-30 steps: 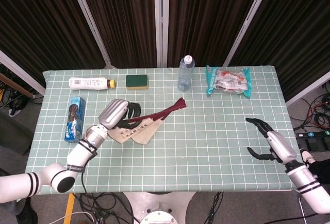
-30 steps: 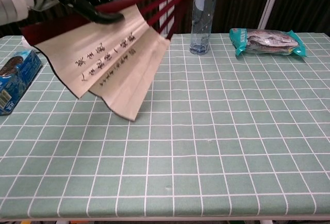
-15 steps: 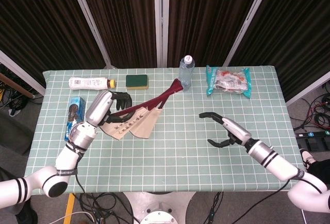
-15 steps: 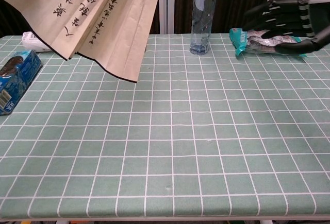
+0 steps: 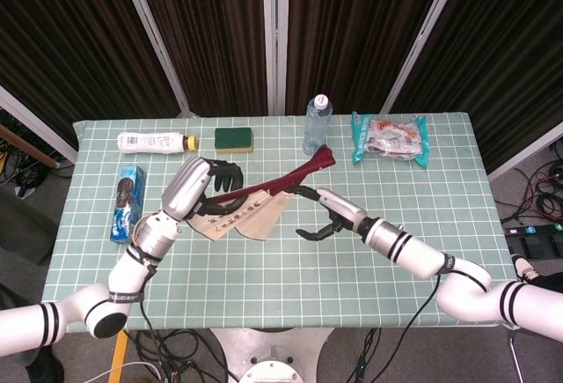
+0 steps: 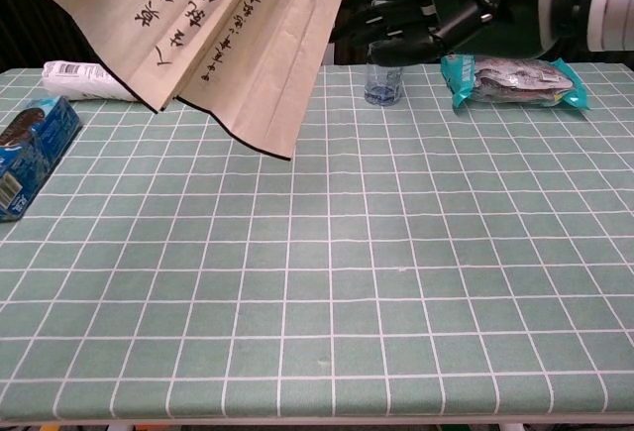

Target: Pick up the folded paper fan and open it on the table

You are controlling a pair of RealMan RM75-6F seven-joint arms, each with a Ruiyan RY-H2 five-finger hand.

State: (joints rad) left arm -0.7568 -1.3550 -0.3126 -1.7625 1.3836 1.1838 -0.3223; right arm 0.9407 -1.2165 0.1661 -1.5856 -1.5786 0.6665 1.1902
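The paper fan (image 5: 249, 214) is partly spread, with beige lettered paper and dark red ribs (image 5: 295, 174) pointing up and right. My left hand (image 5: 195, 190) grips its outer rib far from the pivot and holds it above the table (image 5: 369, 268). In the chest view the fan's paper (image 6: 228, 45) hangs at the top left; the left hand is out of that frame. My right hand (image 5: 323, 213) is open, its dark fingers curved just beside the fan's right edge. The same hand (image 6: 426, 10) shows close to the paper's edge in the chest view. Whether it touches the fan I cannot tell.
A water bottle (image 5: 318, 124) and a snack bag (image 5: 390, 137) stand at the back right. A green sponge (image 5: 234, 139) and a lying white bottle (image 5: 157, 142) are at the back left. A blue box (image 5: 128, 202) lies at the left edge.
My right hand has swept left from the table's right side up to the fan's right edge. The left hand has raised the fan, and its ribs now point further right.
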